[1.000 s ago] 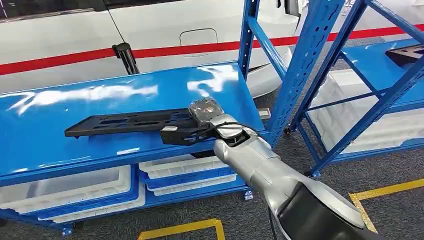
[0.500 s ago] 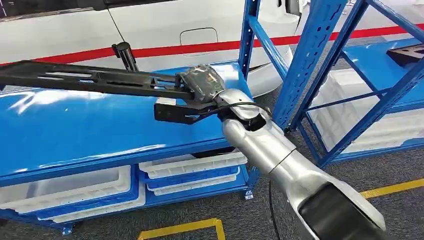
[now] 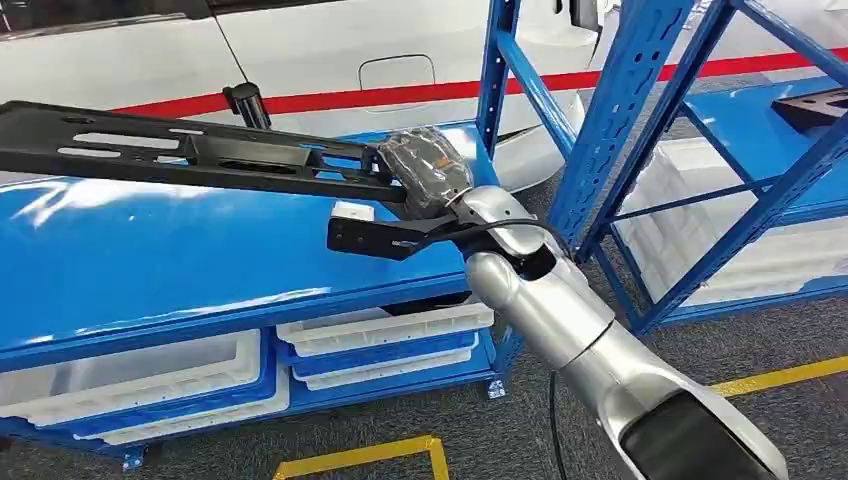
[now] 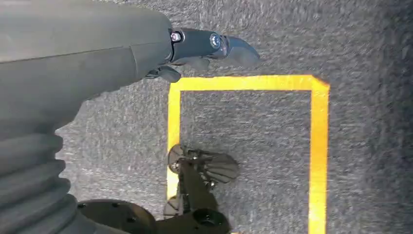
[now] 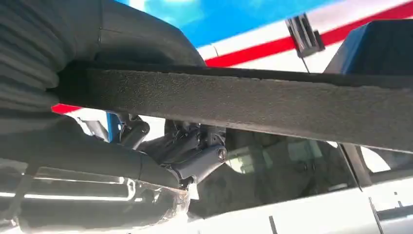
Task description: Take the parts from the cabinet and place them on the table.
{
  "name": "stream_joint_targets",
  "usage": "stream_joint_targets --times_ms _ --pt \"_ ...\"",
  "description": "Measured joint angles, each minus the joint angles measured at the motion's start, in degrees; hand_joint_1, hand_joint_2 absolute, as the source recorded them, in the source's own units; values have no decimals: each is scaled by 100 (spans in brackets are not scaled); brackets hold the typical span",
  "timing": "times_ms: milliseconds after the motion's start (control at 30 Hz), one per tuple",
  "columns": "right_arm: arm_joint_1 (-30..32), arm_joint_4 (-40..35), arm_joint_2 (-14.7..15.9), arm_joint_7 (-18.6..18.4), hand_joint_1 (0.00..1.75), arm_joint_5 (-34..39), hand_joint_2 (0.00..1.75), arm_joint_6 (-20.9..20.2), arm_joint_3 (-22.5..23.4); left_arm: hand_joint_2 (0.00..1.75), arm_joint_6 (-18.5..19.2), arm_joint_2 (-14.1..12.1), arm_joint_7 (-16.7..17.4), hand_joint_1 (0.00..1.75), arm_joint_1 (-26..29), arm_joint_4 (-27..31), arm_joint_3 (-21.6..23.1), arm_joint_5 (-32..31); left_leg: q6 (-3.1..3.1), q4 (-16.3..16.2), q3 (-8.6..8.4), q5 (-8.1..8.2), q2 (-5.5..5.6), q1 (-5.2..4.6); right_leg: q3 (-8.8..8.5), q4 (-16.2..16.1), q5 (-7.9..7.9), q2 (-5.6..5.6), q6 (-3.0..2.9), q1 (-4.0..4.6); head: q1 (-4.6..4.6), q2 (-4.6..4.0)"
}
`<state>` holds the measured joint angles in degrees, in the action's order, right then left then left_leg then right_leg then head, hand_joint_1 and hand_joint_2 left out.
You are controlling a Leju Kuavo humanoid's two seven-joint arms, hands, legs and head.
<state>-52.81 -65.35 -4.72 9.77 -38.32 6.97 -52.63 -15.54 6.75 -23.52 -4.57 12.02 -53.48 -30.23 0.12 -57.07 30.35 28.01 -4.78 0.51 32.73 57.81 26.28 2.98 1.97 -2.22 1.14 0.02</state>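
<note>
Right hand, head view: my right hand [image 3: 425, 168], wrapped in a clear cover, grips one end of the long black part [image 3: 190, 152].
Part, head view: held in the air above the blue shelf [image 3: 200, 260], lying nearly level, its far end at the picture's left edge; my hand is over the shelf's back right corner.
Surroundings, head view: white bins [image 3: 385, 335] sit on the lower level; a second blue rack [image 3: 740, 180] stands to the right, with another dark part [image 3: 815, 105] on its shelf; a white vehicle with a red stripe [image 3: 300, 50] stands behind.
Left hand, left wrist view: my left hand [image 4: 204, 48] hangs over grey carpet with a yellow floor marking [image 4: 316, 146]; dark fingers lie close together with nothing in them, though I cannot tell just how far they are curled.
Right hand, right wrist view: the black part [image 5: 243, 102] crosses the frame as a thick textured bar, clamped between my grey thumb and the darker fingers [image 5: 195, 156].
</note>
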Motion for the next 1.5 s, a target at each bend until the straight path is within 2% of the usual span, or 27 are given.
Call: stream_joint_targets --times_ms 100,133,167,200,267,333,400,467,500,533,600,667,733,800,833,900,967,1000,1033,1100,1167,1200,1233,1300,1367,1433,1500 --pt "68 0 -26 22 175 0 175 0 -11 175 66 -9 29 0 0 2 11 -86 35 -18 29 1 11 -12 -10 -41 -36 14 53 -4 0 2" --pt "73 0 -44 22 175 0 175 0 -11 175 64 -9 29 0 0 0 13 -107 116 43 20 -78 14 -18 -27 -80 -87 13 126 10 2 0" --pt "89 2 -42 22 175 0 175 0 -4 175 61 -4 33 0 -11 0 20 -140 167 145 -26 -163 -22 57 40 -7 14 -42 103 31 -11 2" --pt "93 0 -42 24 175 2 175 2 -4 175 55 2 35 0 -26 0 26 -153 220 181 -6 -197 -5 50 147 227 191 -146 39 41 -11 0" --pt "151 2 -29 26 175 2 175 7 -4 175 25 2 68 0 -38 0 44 -184 232 177 26 -208 0 51 512 1106 576 -238 -32 35 -20 0" --pt "249 9 -7 24 175 0 175 7 -4 175 -2 0 81 0 -36 0 44 -203 219 174 41 -223 24 53 821 1805 739 -258 14 38 -31 0" --pt "295 9 9 24 175 0 175 7 -4 175 -6 2 85 0 -35 0 48 -210 200 158 40 -228 32 65 575 1328 445 -255 145 24 -28 0" --pt "291 7 7 24 175 0 175 9 -2 175 -9 13 88 0 -39 0 55 -238 133 83 61 -194 31 88 66 266 24 -183 272 -15 -33 2" --pt "289 7 11 24 175 0 175 9 -2 175 -24 -2 92 0 -40 2 66 -269 83 33 119 -178 32 45 -98 102 86 -117 225 20 -50 0" --pt "311 2 -2 26 175 0 175 11 2 175 -63 0 96 0 -46 0 87 -282 50 2 149 -188 35 30 -23 143 25 -182 152 95 -30 2" --pt "358 2 4 24 175 -7 175 13 44 175 -96 2 99 0 -43 2 111 -308 19 -37 189 -220 34 27 47 144 39 -203 100 38 -20 0" --pt "410 0 7 29 175 -37 175 28 70 175 -122 2 99 0 -35 0 149 -348 -52 -70 253 -199 35 97 114 116 -32 -253 -38 11 -31 0" --pt "443 -9 -11 33 175 -94 175 44 103 175 -129 9 101 0 -35 0 166 -398 -94 -545 449 318 351 113 221 118 -112 -278 -163 34 -17 0" --pt "504 -9 -20 48 175 -138 175 68 111 175 -142 9 105 0 -26 0 179 -398 -111 -1482 787 842 445 111 339 121 -189 -304 -264 89 -2 0" --pt "547 -9 -20 53 175 -157 175 72 125 175 -146 9 103 0 -26 0 179 -398 -96 -1783 869 948 451 110 393 121 -232 -317 -281 117 -4 2" --pt "628 -9 -20 55 175 -208 175 74 162 175 -164 9 103 0 -26 0 181 -402 -25 -1618 670 735 465 99 497 121 -324 -356 -288 165 -2 0" --pt "651 -13 -28 64 175 -223 175 74 188 175 -164 9 99 0 -28 0 186 -409 117 -710 69 314 495 56 588 120 -423 -403 -281 212 -2 0" --pt "651 -22 -39 63 175 -225 175 77 206 175 -172 2 92 0 -37 4 186 -422 234 -218 -228 358 549 7 613 120 -471 -413 -277 188 -7 2" --pt "657 -50 -50 66 175 -236 175 77 247 175 -168 -20 88 0 -40 13 186 -444 251 -50 -323 433 535 -13 636 109 -524 -418 -223 239 -46 0" --pt "660 -61 -66 81 175 -240 175 76 267 175 -159 -7 75 0 -38 15 188 -461 281 -56 -268 332 518 -94 631 83 -604 -410 -146 125 -2 0" --pt "663 -85 -66 92 175 -243 175 81 297 175 -131 -13 77 0 -37 15 188 -463 330 48 -194 171 485 -128 627 -7 -742 -428 -61 163 -7 0" --pt "663 -90 -46 94 175 -247 175 81 319 175 -124 -9 79 0 -51 13 188 -464 309 113 -186 32 402 -53 703 119 -582 -389 -98 173 -2 0" --pt "649 -103 -39 107 175 -249 175 81 332 175 -113 -2 88 0 -55 15 190 -468 374 130 -76 -49 407 -42 847 405 -223 -389 -171 181 -29 0" --pt "672 -122 -33 109 175 -251 175 83 348 175 -105 -2 107 0 -49 15 190 -468 338 125 97 -189 375 -36 1052 1229 385 -377 -240 150 -48 0" --pt "710 -129 -22 107 175 -269 175 81 367 175 -74 0 133 0 -46 13 188 -468 303 114 262 -338 329 -25 1093 1869 505 -359 -135 120 -61 0" --pt "761 -151 -15 98 175 -315 175 70 385 175 -54 11 134 0 -47 13 186 -457 246 103 465 -484 298 -4 733 1661 211 -341 56 88 -68 0" --pt "783 -173 -18 90 175 -345 175 63 391 175 -22 13 134 0 -51 15 186 -457 162 63 591 -594 287 5 -14 709 137 -272 113 40 -68 2"
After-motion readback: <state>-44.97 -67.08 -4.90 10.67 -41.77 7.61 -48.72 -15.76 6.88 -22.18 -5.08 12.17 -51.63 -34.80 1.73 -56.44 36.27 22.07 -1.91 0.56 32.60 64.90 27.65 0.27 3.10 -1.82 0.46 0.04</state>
